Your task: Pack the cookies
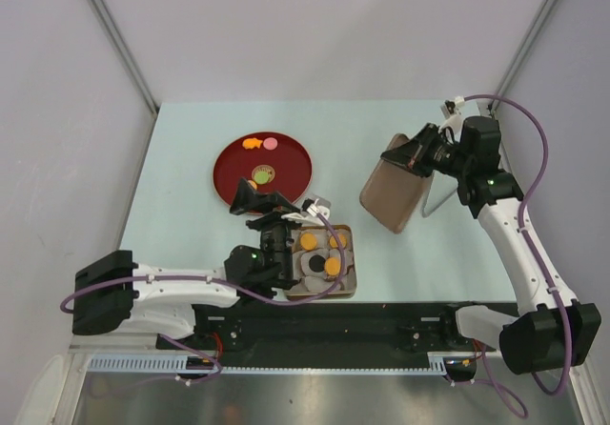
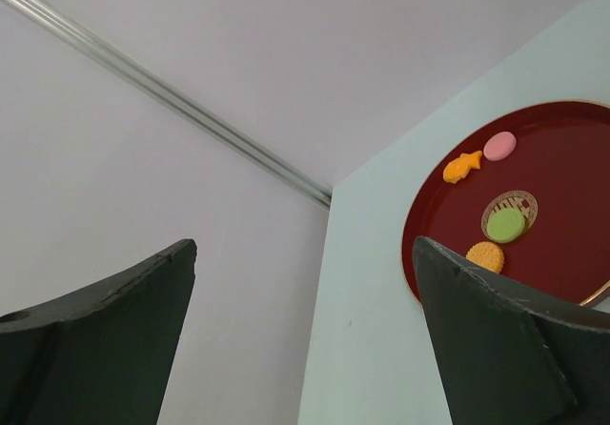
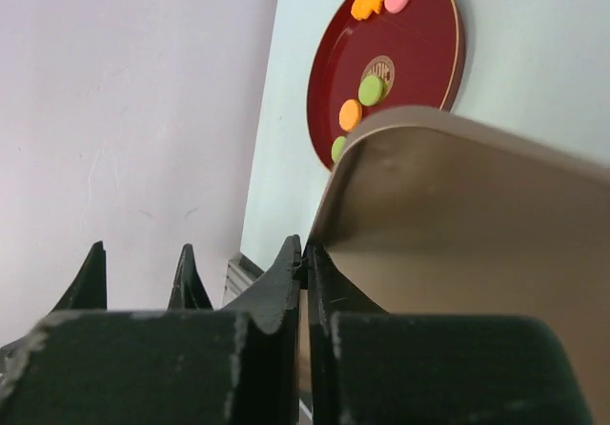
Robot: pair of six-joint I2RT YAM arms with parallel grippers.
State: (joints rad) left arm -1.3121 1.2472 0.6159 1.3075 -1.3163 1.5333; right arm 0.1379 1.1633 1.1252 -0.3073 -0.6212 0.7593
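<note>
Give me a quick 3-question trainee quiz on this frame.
1. True or false: the right end effector is shut on the lid.
2. Which cookie on the plate lies right beside the pink one? A) dark brown disc B) orange fish C) green disc
3. Fill in: the left end effector is ____ (open or shut).

Key: 1 false; 2 B; 3 open.
</note>
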